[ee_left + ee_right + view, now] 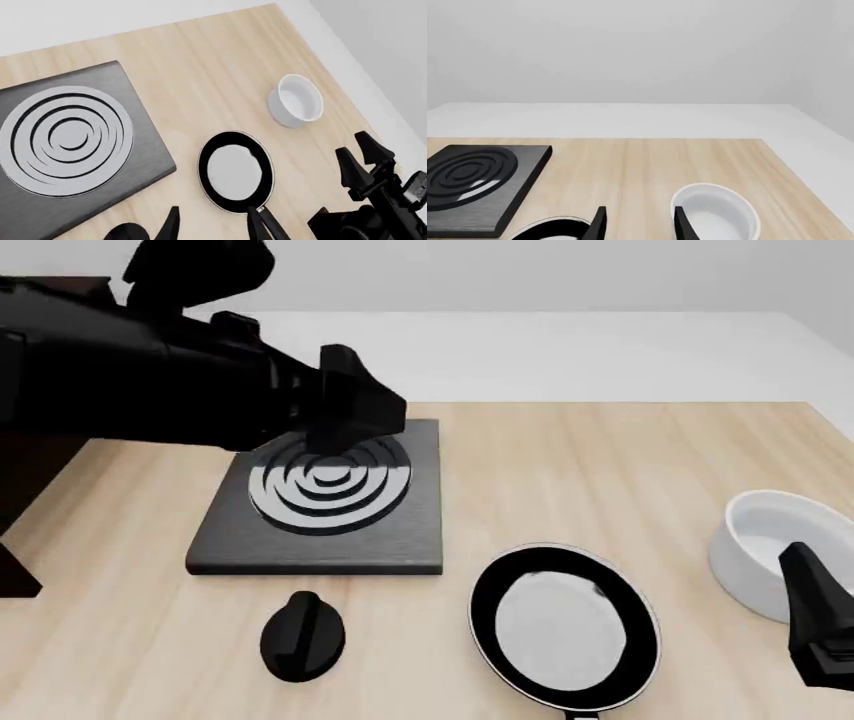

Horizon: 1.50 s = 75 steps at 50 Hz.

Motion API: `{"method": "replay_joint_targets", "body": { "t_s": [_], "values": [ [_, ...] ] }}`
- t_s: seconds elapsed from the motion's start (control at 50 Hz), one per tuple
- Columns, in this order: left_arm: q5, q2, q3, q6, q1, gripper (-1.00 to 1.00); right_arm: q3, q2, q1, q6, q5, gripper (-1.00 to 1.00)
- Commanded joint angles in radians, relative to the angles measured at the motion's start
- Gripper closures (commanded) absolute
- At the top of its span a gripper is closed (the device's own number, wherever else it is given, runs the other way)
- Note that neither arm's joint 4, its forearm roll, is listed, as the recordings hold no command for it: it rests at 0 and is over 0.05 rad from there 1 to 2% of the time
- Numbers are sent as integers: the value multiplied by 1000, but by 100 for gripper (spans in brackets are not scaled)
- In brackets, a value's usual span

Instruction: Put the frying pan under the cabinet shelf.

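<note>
Pale wood table [627,470] before white wall; both grippers [212,226] [638,222] parted, holding nothing

Pale wood table [641,470], seemingly matt-grey-lined frying pan [565,628]

White bowl [778,550], ringed black plate [326,502], black knob [303,635] on table [601,460].

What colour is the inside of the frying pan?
Light grey, ringed by a black wall and pale rim; the frying pan shows best in the left wrist view.
</note>
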<state>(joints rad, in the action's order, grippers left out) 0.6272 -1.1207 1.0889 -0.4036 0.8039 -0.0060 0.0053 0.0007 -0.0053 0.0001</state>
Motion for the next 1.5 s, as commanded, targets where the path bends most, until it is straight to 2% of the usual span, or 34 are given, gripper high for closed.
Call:
{"method": "replay_joint_targets", "body": {
  "t_s": [0.02,0.16,0.18,0.26,0.28,0.38,0.4,0.52,0.54,0.58,0.62,0.64,0.66,0.94,0.96,0.98,1.0,1.08,1.28,1.5],
  "values": [
    [-36,-108,19,-54,93,-100,2,1,0,2,-2,-100],
    [-84,-156,11,-80,136,-100,3,4,0,0,-7,-100],
    [-96,-155,-1,-102,157,-100,3,2,0,2,-4,-100],
    [-146,-180,-34,-113,168,-100,2,0,0,1,-1,-100],
    [-166,-183,-54,-142,177,-100,1,-1,0,2,1,-100],
    [-198,-196,-79,-148,189,-100,1,-1,0,2,0,-100],
    [-217,-192,-97,-178,207,-100,1,-1,0,-1,0,-100],
    [-259,-202,-130,-202,221,-100,1,0,0,0,0,-100],
    [-279,-197,-150,-234,238,-100,0,0,0,1,0,-100],
    [-281,-199,-147,-222,240,-100,1,1,0,0,-2,-100],
    [-322,-196,-182,-269,264,-100,3,4,0,-1,-7,-100],
    [-325,-201,-179,-255,263,-100,3,6,0,1,-8,-100],
    [-347,-199,-195,-277,274,-100,3,5,0,1,-7,-100],
    [-450,-218,-253,-350,311,-100,2,1,0,-1,-3,-100],
    [-449,-228,-247,-334,298,-100,2,0,0,0,-3,-100],
    [-472,-227,-269,-371,314,-100,2,0,0,1,-2,-100],
    [-468,-234,-259,-348,304,-100,2,0,0,1,-2,-100],
    [-480,-254,-259,-352,305,-100,2,0,0,0,-3,-100],
    [-535,-321,-283,-386,358,-100,3,2,0,1,-5,-100],
    [-592,-361,-303,-419,377,-100,3,1,0,0,-4,-100]
  ]
}}
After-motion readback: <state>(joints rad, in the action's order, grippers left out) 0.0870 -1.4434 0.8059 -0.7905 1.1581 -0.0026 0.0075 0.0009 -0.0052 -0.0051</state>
